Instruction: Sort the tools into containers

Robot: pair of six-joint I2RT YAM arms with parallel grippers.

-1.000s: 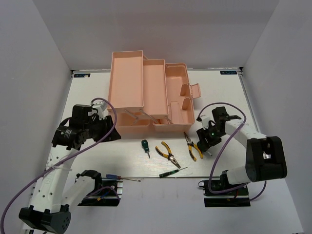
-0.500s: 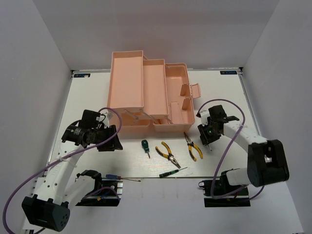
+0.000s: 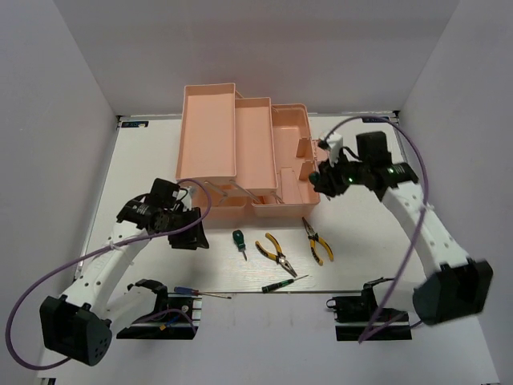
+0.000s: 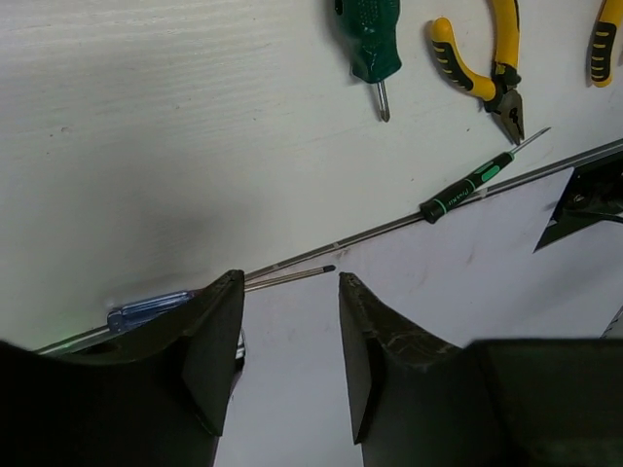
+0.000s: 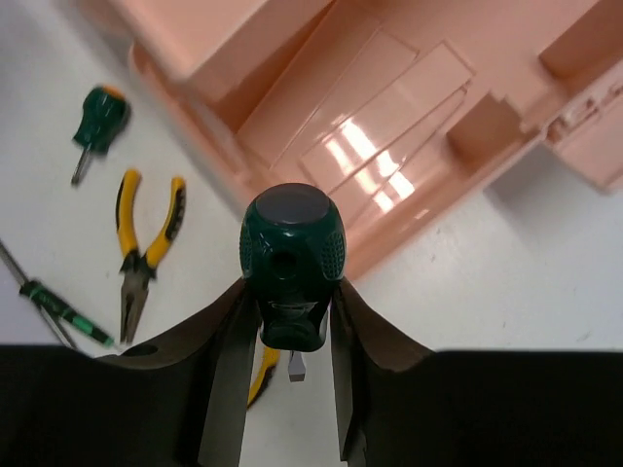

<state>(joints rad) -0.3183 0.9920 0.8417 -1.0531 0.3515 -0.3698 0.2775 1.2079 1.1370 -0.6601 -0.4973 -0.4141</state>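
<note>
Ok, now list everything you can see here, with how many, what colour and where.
toolbox: one, pink, open, far middle of the table.
pliers: two, yellow-black handles, on the table in front of the toolbox.
stubby screwdrivers: two, green; one on the table left of the pliers, one held up by the toolbox's right side.
slim screwdriver: one, black-green, near edge of the table.
long screwdriver: one, blue-red handle, near edge by the left arm's base.
table: one, white.
left gripper: one, black, open and empty, above the table's left front.
right gripper: one, black, shut on a stubby screwdriver.
</note>
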